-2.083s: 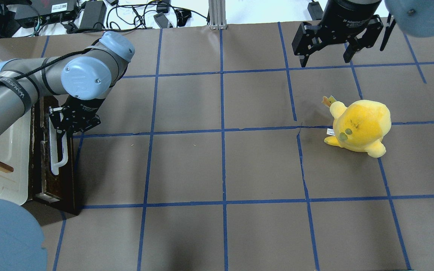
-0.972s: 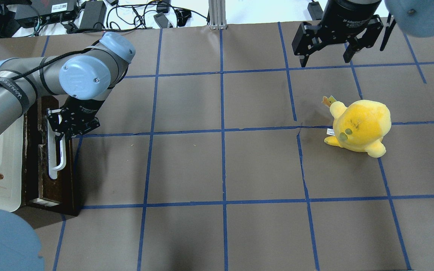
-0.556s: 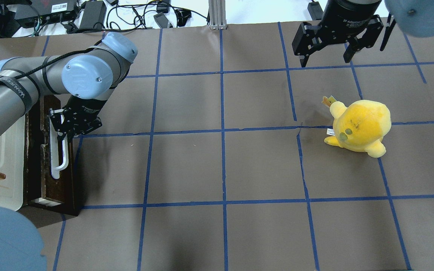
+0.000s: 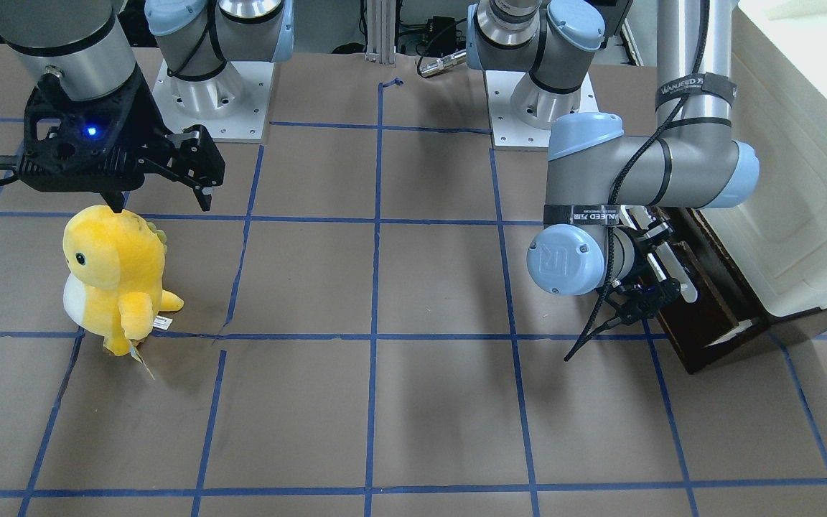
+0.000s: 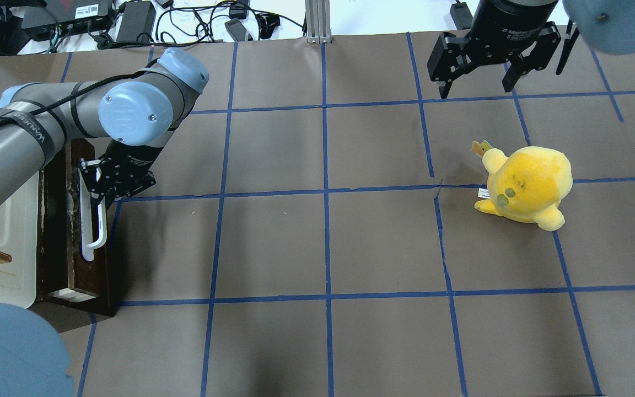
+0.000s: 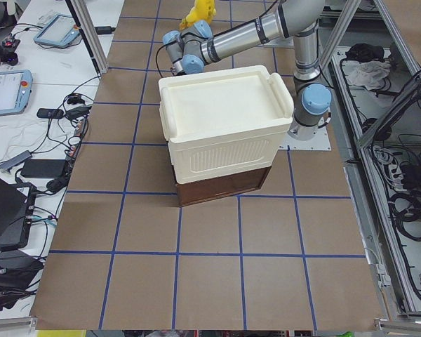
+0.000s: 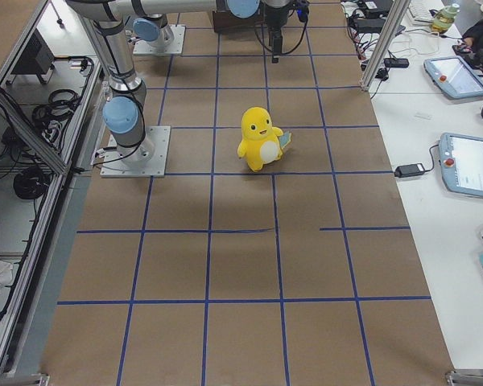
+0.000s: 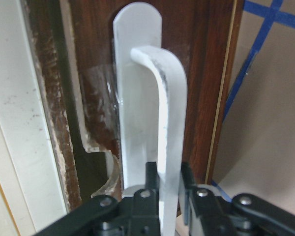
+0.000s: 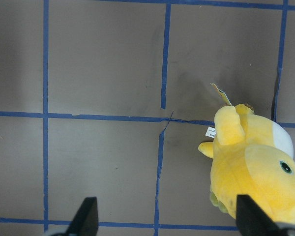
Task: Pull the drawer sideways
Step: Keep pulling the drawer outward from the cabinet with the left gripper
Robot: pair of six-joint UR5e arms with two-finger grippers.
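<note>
Your left tool [image 8: 167, 179] is pinching the white bar handle [image 8: 169, 108] of the drawer [image 5: 64, 248], one finger on each side of the bar near its end. The drawer is sitting at the far left edge of the surface [image 5: 323, 248], under the cream cabinet top [image 5: 3, 242], with its dark front facing the middle of the surface.

You are dealing with a stiff wooden box, so it is likely resisting through friction in its slot rather than through weight. The handle is smooth, hard plastic, and the fingers are probably risking a slide along it if the pull is angled. A hold nearer the bar's middle would be spreading the load evenly. Gripped at one end, the drawer may be tending to skew and bind.

The cabinet looks light and is not fastened down as far as I can see, so it may be dragging along with the drawer. From the overhead view, how far the drawer is standing out is hard to judge.

Your right tool [image 5: 477, 88] is hanging spread and empty, well apart from all this, above the yellow plush toy [image 5: 527, 184].
</note>
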